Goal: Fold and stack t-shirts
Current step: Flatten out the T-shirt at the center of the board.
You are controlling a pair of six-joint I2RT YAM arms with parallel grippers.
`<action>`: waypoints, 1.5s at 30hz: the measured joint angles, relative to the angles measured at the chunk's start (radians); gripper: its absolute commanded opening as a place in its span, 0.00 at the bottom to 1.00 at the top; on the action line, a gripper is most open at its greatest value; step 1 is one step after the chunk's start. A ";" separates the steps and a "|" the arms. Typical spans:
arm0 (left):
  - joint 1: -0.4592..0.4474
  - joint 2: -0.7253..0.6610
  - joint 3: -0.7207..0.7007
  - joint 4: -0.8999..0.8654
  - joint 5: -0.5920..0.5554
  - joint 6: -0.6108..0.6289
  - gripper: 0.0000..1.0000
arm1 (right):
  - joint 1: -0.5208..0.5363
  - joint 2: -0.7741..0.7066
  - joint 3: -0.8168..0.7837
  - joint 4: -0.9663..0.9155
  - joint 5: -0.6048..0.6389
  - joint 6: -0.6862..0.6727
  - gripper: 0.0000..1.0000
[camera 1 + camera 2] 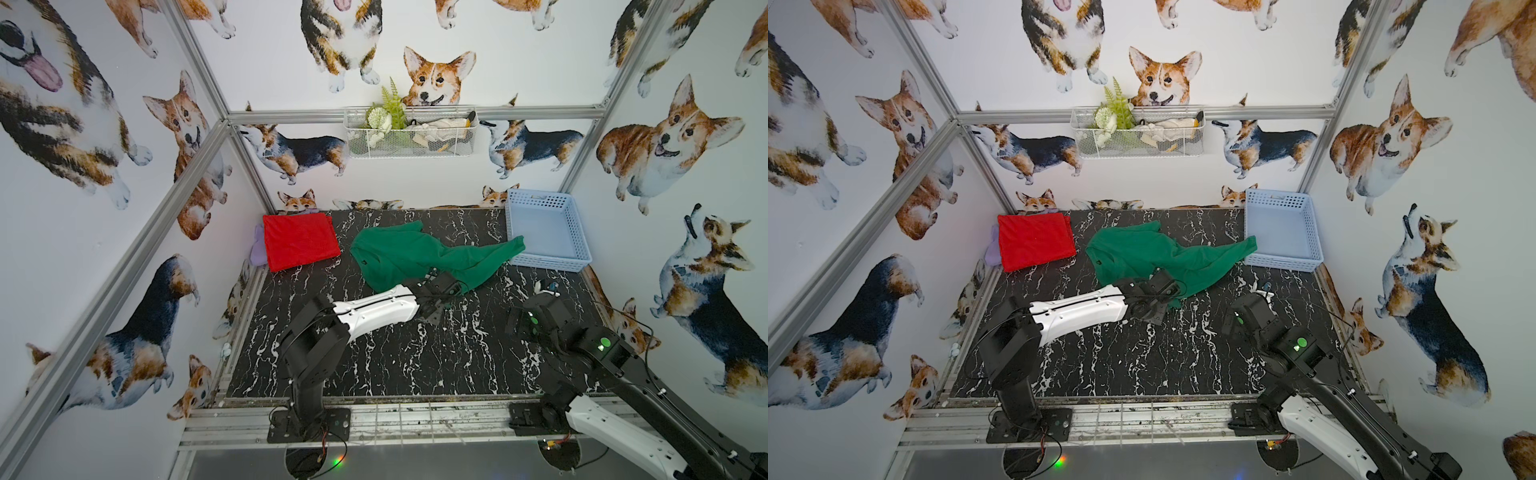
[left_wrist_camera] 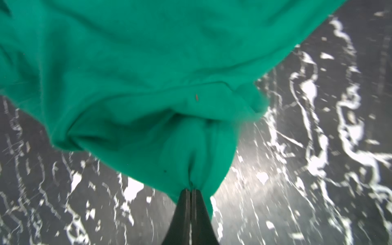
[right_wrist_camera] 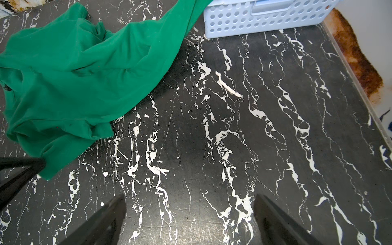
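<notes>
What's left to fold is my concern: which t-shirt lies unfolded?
The green t-shirt, crumpled mid-table and pinched by the left gripper; the red t-shirt lies folded.

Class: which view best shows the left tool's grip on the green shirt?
Left wrist view: the left tool is shut on the green shirt, close up. In both top views the arm hides the pinch; the right wrist view catches it at the frame's edge.

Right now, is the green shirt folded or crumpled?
Crumpled, not folded: the green shirt lies bunched, one end against the basket, an edge pinched in the shut left gripper.
</notes>
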 measured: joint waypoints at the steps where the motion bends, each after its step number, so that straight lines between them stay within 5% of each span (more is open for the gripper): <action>1: -0.012 -0.025 -0.012 -0.005 -0.010 -0.002 0.00 | 0.000 0.000 -0.001 0.000 0.000 0.000 1.00; 12: -0.105 -0.334 -0.230 -0.070 -0.072 -0.117 0.01 | 0.000 0.002 -0.008 0.000 -0.005 0.002 1.00; 13: -0.113 -0.344 -0.243 -0.071 -0.069 -0.126 0.12 | 0.000 0.002 -0.008 0.000 -0.005 0.003 1.00; 14: -0.119 -0.347 -0.250 -0.071 -0.064 -0.135 0.36 | 0.000 0.002 -0.008 0.000 -0.005 0.003 1.00; 15: -0.127 -0.346 -0.256 -0.070 -0.064 -0.140 0.48 | 0.000 0.002 -0.008 0.000 -0.005 0.003 1.00; 22: -0.167 -0.309 -0.281 -0.100 -0.121 -0.217 0.71 | 0.000 -0.010 -0.008 0.000 -0.012 0.007 1.00; 26: -0.140 -0.311 -0.310 -0.113 -0.175 -0.251 0.71 | 0.000 -0.012 -0.008 -0.001 -0.016 0.008 1.00; 31: 0.016 -0.320 -0.402 -0.053 -0.169 -0.241 0.67 | 0.000 -0.012 -0.008 -0.001 -0.021 0.008 1.00; 36: 0.180 -0.313 -0.454 0.056 -0.096 -0.181 0.64 | 0.000 -0.018 -0.008 -0.002 -0.023 0.008 1.00; 45: 0.278 -0.177 -0.402 0.192 0.043 -0.076 0.57 | 0.000 -0.019 -0.008 -0.007 -0.023 0.008 1.00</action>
